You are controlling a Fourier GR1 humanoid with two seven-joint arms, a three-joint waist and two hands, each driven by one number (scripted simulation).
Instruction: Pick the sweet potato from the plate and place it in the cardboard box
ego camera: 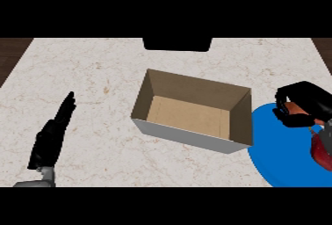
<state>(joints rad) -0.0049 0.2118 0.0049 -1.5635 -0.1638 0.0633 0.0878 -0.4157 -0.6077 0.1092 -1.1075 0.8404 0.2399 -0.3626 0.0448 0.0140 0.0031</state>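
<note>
While the left hand (pixel 48 140) is resting open, fingers straight, over the counter (pixel 97 66) left of the box (pixel 188 132), the right hand (pixel 304 99) is curling round the sweet potato (pixel 296 108). The potato is showing orange between its fingers above the plate's (pixel 279 149) far edge, just right of the box.

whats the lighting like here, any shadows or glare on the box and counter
Head view: the open brown cardboard box has shaded inner side walls and a lighter floor; head view: its grey outer front wall is brighter than the inside; head view: the pale marbled counter is evenly lit, with no glare patch; head view: the round blue plate shows flat colour without highlights.
</note>
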